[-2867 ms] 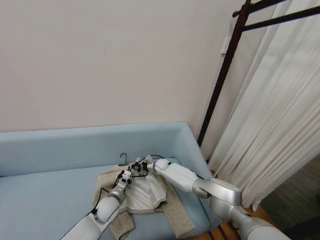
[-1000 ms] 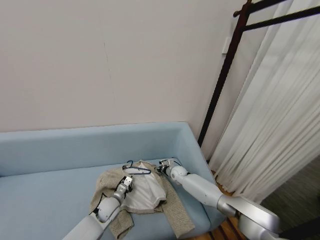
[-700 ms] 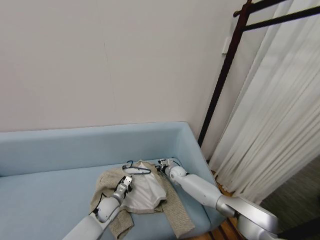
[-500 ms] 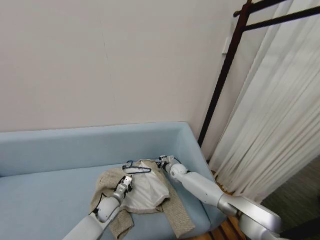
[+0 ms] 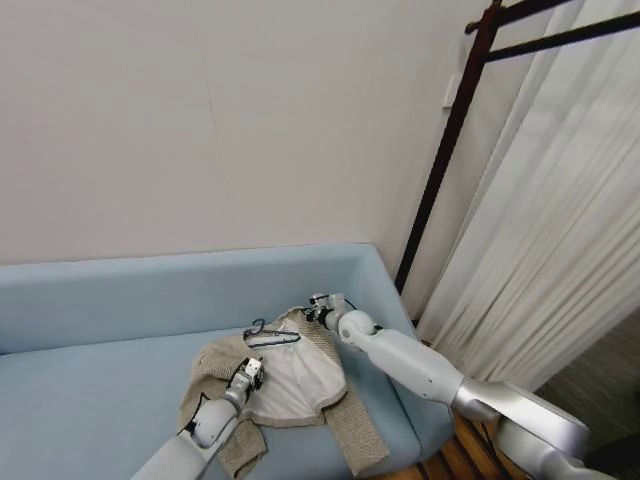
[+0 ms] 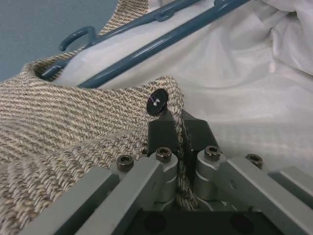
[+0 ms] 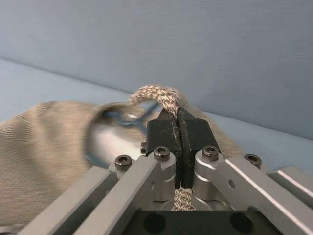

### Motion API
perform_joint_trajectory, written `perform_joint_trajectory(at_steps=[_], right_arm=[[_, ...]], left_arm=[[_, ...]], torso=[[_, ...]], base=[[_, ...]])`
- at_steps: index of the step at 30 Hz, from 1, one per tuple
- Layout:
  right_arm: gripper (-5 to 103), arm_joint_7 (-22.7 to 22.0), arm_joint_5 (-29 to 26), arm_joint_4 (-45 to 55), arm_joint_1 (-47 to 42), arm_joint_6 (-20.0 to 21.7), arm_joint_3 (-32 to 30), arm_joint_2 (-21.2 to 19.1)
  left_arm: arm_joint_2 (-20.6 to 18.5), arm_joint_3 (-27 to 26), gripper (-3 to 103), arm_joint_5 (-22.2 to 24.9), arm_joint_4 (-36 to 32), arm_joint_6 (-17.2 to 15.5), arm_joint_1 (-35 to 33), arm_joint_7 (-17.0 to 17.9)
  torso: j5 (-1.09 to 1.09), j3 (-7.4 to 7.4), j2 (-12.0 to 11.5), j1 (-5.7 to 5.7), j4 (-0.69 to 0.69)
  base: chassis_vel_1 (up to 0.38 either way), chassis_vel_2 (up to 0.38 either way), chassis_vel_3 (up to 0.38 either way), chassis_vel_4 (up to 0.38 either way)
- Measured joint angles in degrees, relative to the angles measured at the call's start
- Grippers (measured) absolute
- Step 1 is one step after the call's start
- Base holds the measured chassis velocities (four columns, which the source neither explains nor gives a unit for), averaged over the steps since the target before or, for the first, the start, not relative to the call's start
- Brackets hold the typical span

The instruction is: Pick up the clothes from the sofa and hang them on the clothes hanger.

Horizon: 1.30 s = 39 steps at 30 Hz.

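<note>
A beige knit cardigan (image 5: 345,425) with a white shirt (image 5: 290,385) inside lies on the light blue sofa (image 5: 90,400), with a blue hanger (image 5: 268,337) in its neck. My left gripper (image 5: 251,372) is shut on the cardigan's front edge (image 6: 178,142) beside a black button (image 6: 157,102). My right gripper (image 5: 315,306) is shut on the cardigan's collar edge (image 7: 161,97), holding it a little above the seat near the backrest. The dark clothes rack (image 5: 450,130) stands to the right of the sofa.
White curtains (image 5: 560,230) hang at the right behind the rack. A plain wall (image 5: 200,120) rises behind the sofa. The sofa's right arm (image 5: 385,290) lies close to my right arm. The seat to the left of the clothes is bare.
My right gripper has risen and moved toward the backrest, lifting the cardigan's collar edge. The left gripper has moved well down.
</note>
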<state>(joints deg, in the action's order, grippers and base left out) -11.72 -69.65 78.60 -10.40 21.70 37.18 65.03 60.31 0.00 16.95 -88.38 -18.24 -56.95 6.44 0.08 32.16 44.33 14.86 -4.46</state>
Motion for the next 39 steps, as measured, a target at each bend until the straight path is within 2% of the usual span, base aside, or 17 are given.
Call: perform_joint_trajectory(at_steps=[1, 4, 5, 8, 10, 13, 14, 16, 17, 18, 19, 20, 23, 25, 28, 32, 39], right_arm=[[0, -0.09, -0.18, 0.03, 0.45, 0.25, 0.74, 0.96], [0, -0.76, -1.30, 1.04, 1.98, 0.69, 2.82, 3.04], [0, -0.76, -1.30, 1.04, 1.98, 0.69, 2.82, 3.04], [0, -1.80, -3.94, 3.91, 3.46, 1.74, 4.89, 3.03], [0, -2.11, -4.61, 4.65, 3.73, 2.09, 5.45, 2.99], [0, -2.45, -4.76, 4.92, 3.59, 2.33, 6.13, 3.94], [0, -2.45, -4.76, 4.92, 3.59, 2.33, 6.13, 3.94], [0, -3.32, -4.29, 4.02, 2.36, 2.33, 5.48, 4.65], [0, -3.67, -4.07, 3.67, 1.74, 2.33, 5.04, 4.75], [0, -3.91, -3.81, 3.35, 1.17, 2.31, 4.66, 4.83], [0, -4.10, -3.46, 2.96, 0.66, 2.26, 4.27, 4.91], [0, -4.10, -3.46, 2.96, 0.66, 2.26, 4.27, 4.91], [0, -4.45, -2.85, 1.46, -0.70, 2.23, 3.23, 5.40], [0, -4.42, -2.75, 0.73, -0.92, 2.21, 3.03, 5.84], [0, -3.93, -2.59, -0.76, -1.32, 2.07, 2.42, 6.68], [0, -3.48, -2.64, -1.25, -1.47, 1.58, 1.06, 6.91], [0, -2.52, -3.05, -2.00, -0.36, 1.66, -0.34, 6.35]], left_arm=[[0.56, -0.04, -1, 0.27, 0.59, 0.02, 0.01, -0.29], [2.13, -0.15, 14, 1.62, 2.18, 0.78, -0.25, -2.14], [2.13, -0.15, 14, 1.62, 2.18, 0.78, -0.25, -2.14], [2.30, -0.85, 30, 1.94, 1.08, 2.85, -2.01, -3.27], [2.10, -1.78, 30, 1.96, -0.06, 3.30, -2.95, -3.60], [1.04, -4.41, 46, 1.87, -2.23, 5.86, -4.39, -3.76], [1.04, -4.41, 46, 1.87, -2.23, 5.86, -4.39, -3.76], [0.19, -5.45, 57, 1.82, -2.68, 8.09, -3.42, -3.65], [-0.16, -5.84, 57, 1.83, -3.00, 8.78, -2.78, -3.63], [-0.55, -6.18, 62, 1.98, -3.55, 9.27, -2.24, -3.64], [-0.97, -6.50, 68, 2.34, -4.15, 9.65, -1.82, -3.65], [-0.97, -6.50, 68, 2.34, -4.15, 9.65, -1.82, -3.65], [-1.97, -7.52, 84, 3.44, -6.39, 10.77, -2.11, -3.67], [-2.34, -8.02, 84, 3.67, -7.57, 11.15, -2.83, -3.68], [-3.45, -9.40, 98, 3.92, -10.14, 11.42, -5.05, -2.77], [-3.78, -9.08, 100, 3.61, -9.44, 11.18, -5.44, -2.98], [-3.03, -8.21, 100, 3.52, -8.28, 6.97, -4.61, -5.70]], torso=[[-0.01, 0.00, 0.00, 0.00, -0.01], [0.00, 0.00, 0.00, 0.00, 0.01], [0.00, 0.00, 0.00, 0.00, 0.01], [-0.02, 0.00, 0.00, 0.00, -0.01], [-0.02, 0.00, 0.00, 0.00, -0.02], [-0.01, 0.00, 0.00, 0.00, 0.00], [-0.01, 0.00, 0.00, 0.00, 0.00], [0.00, 0.00, 0.00, 0.00, 0.02], [0.00, 0.00, 0.00, 0.00, 0.01], [0.00, 0.00, 0.00, 0.00, -0.01], [0.01, 0.00, 0.00, 0.00, -0.02], [0.01, 0.00, 0.00, 0.00, -0.02], [0.00, 0.00, 0.00, 0.00, -0.05], [0.00, 0.00, 0.00, 0.00, -0.02], [0.00, 0.00, 0.00, 0.00, 0.03], [0.00, 0.00, 0.00, 0.00, 0.00], [-0.01, 0.00, 0.00, 0.00, -0.03]], base=[[0.000, 0.000, 0.000, 0.000], [0.000, 0.000, 0.000, 0.000], [0.000, 0.000, 0.000, 0.000], [0.000, 0.000, 0.000, 0.000], [0.000, 0.000, 0.000, 0.000], [0.000, 0.000, 0.000, 0.000], [0.000, 0.000, 0.000, 0.000], [0.000, 0.000, 0.000, 0.000], [0.000, 0.000, 0.000, 0.000], [0.000, 0.000, 0.000, 0.000], [0.000, 0.000, 0.000, 0.000], [0.000, 0.000, 0.000, 0.000], [0.000, 0.000, 0.000, 0.000], [0.000, 0.000, 0.000, 0.000], [0.000, 0.000, 0.000, 0.000], [0.000, 0.000, 0.000, 0.000], [0.000, 0.000, 0.000, 0.000]])
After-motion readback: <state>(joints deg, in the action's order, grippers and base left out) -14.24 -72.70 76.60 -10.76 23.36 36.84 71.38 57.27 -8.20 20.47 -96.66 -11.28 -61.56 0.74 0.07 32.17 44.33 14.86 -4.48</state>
